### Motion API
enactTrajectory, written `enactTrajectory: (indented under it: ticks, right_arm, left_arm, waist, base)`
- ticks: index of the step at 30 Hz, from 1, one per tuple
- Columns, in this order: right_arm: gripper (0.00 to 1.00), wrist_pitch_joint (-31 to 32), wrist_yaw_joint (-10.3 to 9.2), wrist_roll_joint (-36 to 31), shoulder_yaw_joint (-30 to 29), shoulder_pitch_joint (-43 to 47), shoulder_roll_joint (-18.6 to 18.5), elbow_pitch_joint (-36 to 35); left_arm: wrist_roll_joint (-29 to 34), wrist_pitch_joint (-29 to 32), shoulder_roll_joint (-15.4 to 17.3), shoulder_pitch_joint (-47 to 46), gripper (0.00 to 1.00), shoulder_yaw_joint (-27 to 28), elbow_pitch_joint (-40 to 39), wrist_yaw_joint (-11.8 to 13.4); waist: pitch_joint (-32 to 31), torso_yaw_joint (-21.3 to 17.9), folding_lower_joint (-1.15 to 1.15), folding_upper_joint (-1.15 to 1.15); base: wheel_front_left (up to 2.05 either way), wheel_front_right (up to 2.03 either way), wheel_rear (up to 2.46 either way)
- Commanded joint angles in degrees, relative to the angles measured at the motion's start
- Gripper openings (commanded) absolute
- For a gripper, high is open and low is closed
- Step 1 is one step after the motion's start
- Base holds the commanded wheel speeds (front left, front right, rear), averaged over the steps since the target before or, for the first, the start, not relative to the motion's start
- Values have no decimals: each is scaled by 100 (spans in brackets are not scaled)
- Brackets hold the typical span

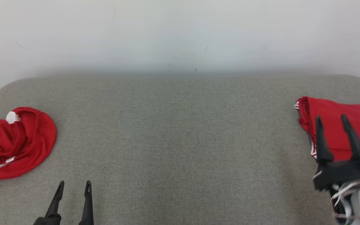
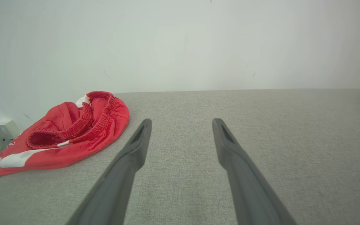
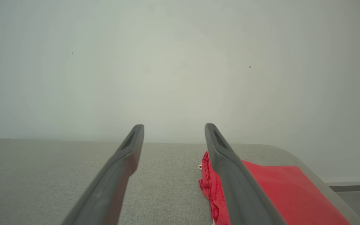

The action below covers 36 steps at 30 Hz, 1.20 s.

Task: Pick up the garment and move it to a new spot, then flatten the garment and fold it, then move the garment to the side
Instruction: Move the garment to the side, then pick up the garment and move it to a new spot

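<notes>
Likely lab test setup: grey fabric-covered table point(image 1: 180, 140), bare white wall point(image 1: 180, 31).

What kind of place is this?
Probably a robot test room for folding clothes: a grey cloth-covered table against a bare white wall, a crumpled red garment at one end, a folded red garment at the other.

I see bright, soft, even light in all three views. A faint shadow band runs where the white wall point(image 1: 180, 37) meets the grey worktop point(image 1: 180, 125). Both wrist views dim toward their corners, and the fingers point(image 2: 114, 184) blur near the lens.
</notes>
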Motion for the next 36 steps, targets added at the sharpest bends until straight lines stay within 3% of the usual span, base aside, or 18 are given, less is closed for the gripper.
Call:
enactTrajectory:
  ticks: [1, 4, 14, 24, 36]
  right_arm:
    - [100, -16, 6, -80, -92, 203, 119, -161]
    - [100, -16, 6, -385, -259, 926, 588, -814]
    - [100, -16, 6, -695, -421, 2099, 1265, -1646]
    - [100, -16, 6, -795, -375, 2482, 1506, -1675]
    - [100, -17, 6, -862, -379, 2471, 1539, -1636]
  left_arm:
    - [-8, -21, 4, 110, 100, 7, -12, 13]
    - [-9, -22, 13, 207, 100, 34, -50, 38]
    - [5, -22, 25, 290, 100, 69, -134, 87]
    - [13, -22, 4, 318, 100, 83, -146, 126]
    - [52, -22, 50, 277, 100, 68, -107, 130]
  waist:
    - [-134, 98, 1, 1]
    - [-226, 132, 1, 1]
    - [-279, 138, 1, 1]
    - [-314, 127, 1, 1]
    - [-316, 127, 1, 1]
  base:
    - [0, 0, 0]
    - [0, 0, 0]
    - [0, 0, 0]
    - [0, 0, 0]
    - [0, 0, 0]
